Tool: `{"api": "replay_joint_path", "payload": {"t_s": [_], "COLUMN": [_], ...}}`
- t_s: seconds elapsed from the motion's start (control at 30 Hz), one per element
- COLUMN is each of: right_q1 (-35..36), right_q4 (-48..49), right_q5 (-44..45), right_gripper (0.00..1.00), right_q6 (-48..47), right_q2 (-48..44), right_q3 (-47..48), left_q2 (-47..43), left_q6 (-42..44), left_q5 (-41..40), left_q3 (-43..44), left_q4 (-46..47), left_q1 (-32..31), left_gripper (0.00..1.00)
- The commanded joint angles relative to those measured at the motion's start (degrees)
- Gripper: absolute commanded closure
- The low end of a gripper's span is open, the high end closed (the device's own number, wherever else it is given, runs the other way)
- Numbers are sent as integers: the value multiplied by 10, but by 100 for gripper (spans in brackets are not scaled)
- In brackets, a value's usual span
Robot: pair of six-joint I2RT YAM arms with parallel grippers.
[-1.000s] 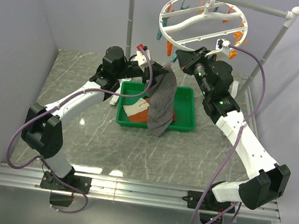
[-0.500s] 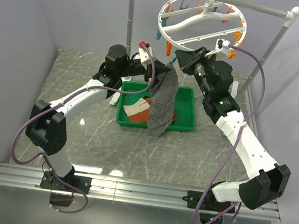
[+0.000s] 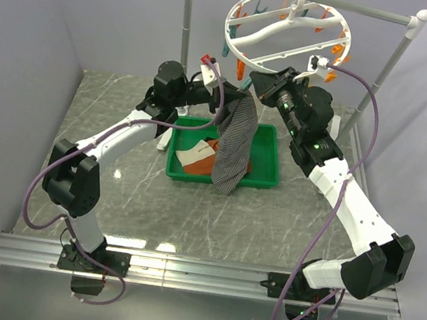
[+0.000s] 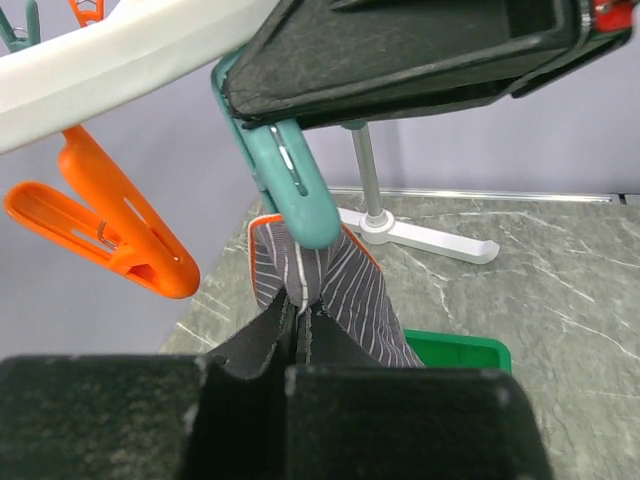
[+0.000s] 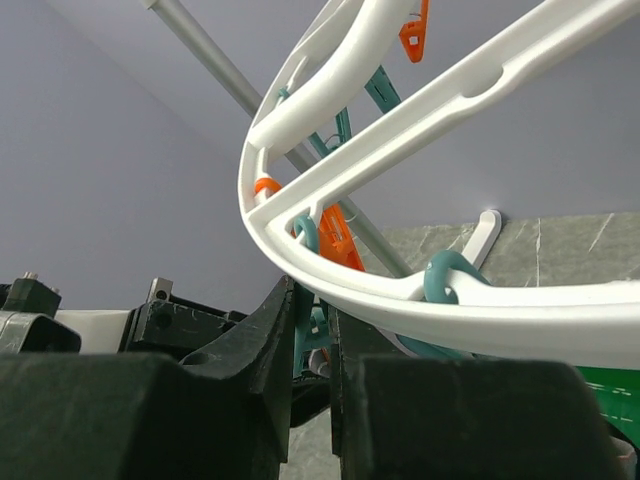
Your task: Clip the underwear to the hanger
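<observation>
The underwear (image 3: 233, 143) hangs as a long grey striped strip over the tray, and my left gripper (image 3: 230, 99) is shut on its top edge. In the left wrist view the cloth (image 4: 340, 280) rises from my shut gripper (image 4: 300, 322) into the tip of a teal clothespin (image 4: 290, 190). My right gripper (image 3: 257, 87) is shut on that teal clothespin (image 5: 310, 318), just under the rim of the white ring hanger (image 3: 273, 30). The hanger's rim (image 5: 450, 300) crosses right above my right gripper (image 5: 312, 310).
A green tray (image 3: 268, 158) below holds a white cloth (image 3: 194, 156) and an orange-rust garment. An orange clothespin (image 4: 110, 225) hangs left of the teal one. The rack's poles (image 3: 187, 29) and foot (image 4: 420, 235) stand behind, with walls on both sides.
My left arm has moved slightly right, holding the top of the underwear at the teal clothespin. The right arm has held still.
</observation>
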Motion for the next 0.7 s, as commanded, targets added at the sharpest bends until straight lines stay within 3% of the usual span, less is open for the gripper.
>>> {"api": "replay_joint_path", "payload": {"t_s": [0.0, 0.67], "right_q1": [-3, -3], "right_q4": [17, 8], "right_q5": [-17, -15], "right_gripper": [100, 100], "right_q6": [5, 6], "right_q2": [6, 10], "right_q3": [12, 13], "left_q2": [4, 9], "left_q6": [-13, -25], "left_q5": [-5, -13], "left_q3": [34, 45], "left_q4": [27, 40], "left_q1": [-2, -9], "left_gripper": [100, 100]}}
